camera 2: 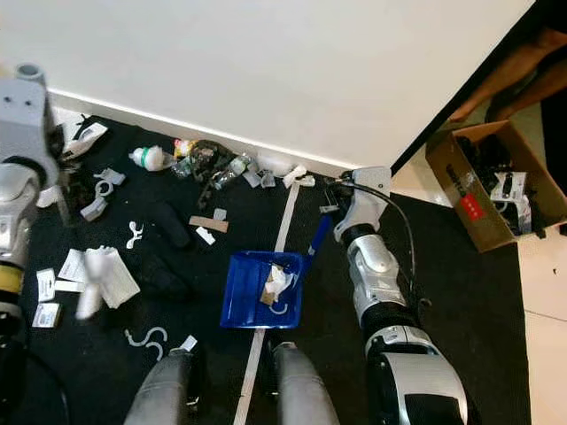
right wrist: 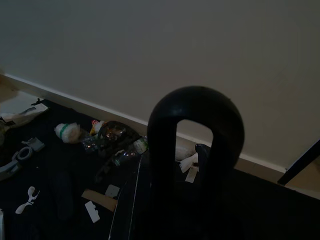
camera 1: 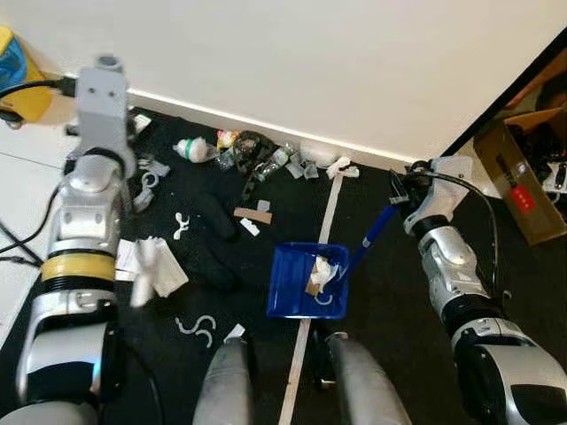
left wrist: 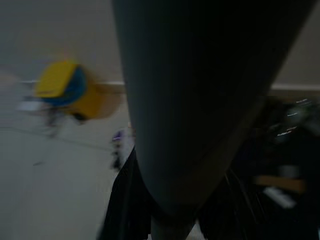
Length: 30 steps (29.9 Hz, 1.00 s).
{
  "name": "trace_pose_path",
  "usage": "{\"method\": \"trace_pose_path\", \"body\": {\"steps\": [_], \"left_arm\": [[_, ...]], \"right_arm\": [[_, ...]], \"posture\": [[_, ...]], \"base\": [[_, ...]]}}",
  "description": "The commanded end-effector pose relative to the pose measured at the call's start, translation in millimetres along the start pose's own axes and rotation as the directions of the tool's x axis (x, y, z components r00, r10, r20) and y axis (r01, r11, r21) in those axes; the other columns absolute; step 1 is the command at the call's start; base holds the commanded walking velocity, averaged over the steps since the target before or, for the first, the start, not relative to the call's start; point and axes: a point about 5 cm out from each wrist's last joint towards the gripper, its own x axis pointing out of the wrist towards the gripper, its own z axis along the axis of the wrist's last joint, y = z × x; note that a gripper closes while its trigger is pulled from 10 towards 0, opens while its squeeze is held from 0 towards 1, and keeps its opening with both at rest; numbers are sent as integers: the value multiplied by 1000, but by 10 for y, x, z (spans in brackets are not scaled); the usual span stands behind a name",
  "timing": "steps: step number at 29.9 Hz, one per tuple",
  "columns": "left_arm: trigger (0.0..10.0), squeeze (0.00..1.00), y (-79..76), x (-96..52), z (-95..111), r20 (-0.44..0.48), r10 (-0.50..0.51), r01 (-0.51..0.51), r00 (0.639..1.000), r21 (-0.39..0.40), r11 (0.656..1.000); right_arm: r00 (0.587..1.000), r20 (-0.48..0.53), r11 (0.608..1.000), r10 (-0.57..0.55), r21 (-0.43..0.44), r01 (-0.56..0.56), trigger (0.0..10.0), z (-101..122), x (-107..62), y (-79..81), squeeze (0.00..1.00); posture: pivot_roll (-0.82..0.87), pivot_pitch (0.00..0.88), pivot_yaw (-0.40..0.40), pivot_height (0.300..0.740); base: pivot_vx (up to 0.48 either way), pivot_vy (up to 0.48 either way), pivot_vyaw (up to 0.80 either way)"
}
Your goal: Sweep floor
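A blue dustpan (camera 1: 297, 288) lies on the black mat with paper scraps (camera 1: 321, 273) in it. Its blue handle (camera 1: 376, 228) rises to my right gripper (camera 1: 396, 197), which is shut on it; the handle's black loop end (right wrist: 195, 125) looms in the right wrist view. My left arm (camera 1: 89, 190) is raised at the left. A grey broom handle (left wrist: 190, 110) runs close past the left wrist camera, and a blurred pale broom head (camera 1: 144, 276) hangs over the mat. Litter lies along the wall: a white bottle (camera 1: 190, 149), clear bottles (camera 1: 257, 158), a cardboard strip (camera 1: 252, 214).
Papers (camera 1: 168, 274) and white hooks (camera 1: 197, 329) are scattered at the left. A white tape line (camera 1: 323, 230) crosses the mat. An open cardboard box (camera 1: 518, 181) stands at the right, a yellow and blue object (camera 1: 18, 75) at the far left. My legs (camera 1: 230, 385) are below.
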Motion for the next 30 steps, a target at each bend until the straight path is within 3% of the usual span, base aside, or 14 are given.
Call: {"method": "trace_pose_path", "body": {"steps": [1, 3, 8, 10, 12, 15, 17, 22, 24, 28, 30], "left_arm": [[10000, 0, 249, -71, -228, -83, 99, -94, 992, 60, 994], [10000, 0, 282, -92, -284, -101, 113, -107, 988, 65, 992], [10000, 0, 356, -236, -665, -210, 195, -193, 958, 30, 981], [10000, 0, 262, -274, -775, -253, 197, -213, 947, -37, 976], [10000, 0, 230, -283, -799, -264, 196, -218, 944, -55, 975], [10000, 0, 1, -316, -862, -307, 183, -236, 934, -143, 961], [10000, 0, -81, -320, -859, -308, 176, -239, 935, -179, 954], [10000, 0, -484, -258, -693, -260, 187, -268, 947, -328, 906], [10000, 0, -484, -258, -693, -260, 187, -268, 947, -328, 906], [10000, 0, -737, -149, -497, -201, 163, -235, 966, -420, 876], [10000, 0, -787, -129, -456, -193, 157, -227, 969, -427, 875]], "right_arm": [[985, -173, 999, 8, 43, 0, 10000, -368, -181, 32, 0], [985, -174, 999, 10, 43, -2, 10000, -370, -181, 34, 0], [983, -182, 999, 22, 41, -15, 10000, -378, -181, 41, 0], [982, -185, 999, 29, 39, -22, 10000, -378, -176, 50, 0], [982, -186, 999, 31, 39, -24, 10000, -377, -174, 53, 0], [982, -185, 999, 37, 38, -30, 10000, -366, -159, 64, 0], [982, -184, 999, 39, 37, -33, 10000, -362, -155, 66, 0], [983, -180, 999, 44, 33, -38, 10000, -350, -147, 65, 0], [983, -180, 999, 44, 33, -38, 10000, -350, -147, 65, 0], [983, -177, 999, 43, 32, -38, 10000, -346, -146, 65, 0], [983, -176, 999, 43, 31, -39, 10000, -345, -146, 64, 0]], "posture": [[43, 259, -47, 740], [43, 259, -47, 740], [50, 260, -57, 740], [49, 260, -60, 740], [49, 260, -60, 740], [48, 262, -63, 740], [48, 262, -63, 740], [47, 261, -63, 740], [47, 261, -63, 740], [40, 258, -58, 740], [40, 258, -58, 740]], "base": [[0, 0, 0], [0, 0, 0], [0, 0, 0], [0, 0, 0], [0, 0, 0], [0, 0, 0], [0, 0, 0], [0, 0, 0], [0, 0, 0], [0, 0, 0], [0, 0, 0]]}}
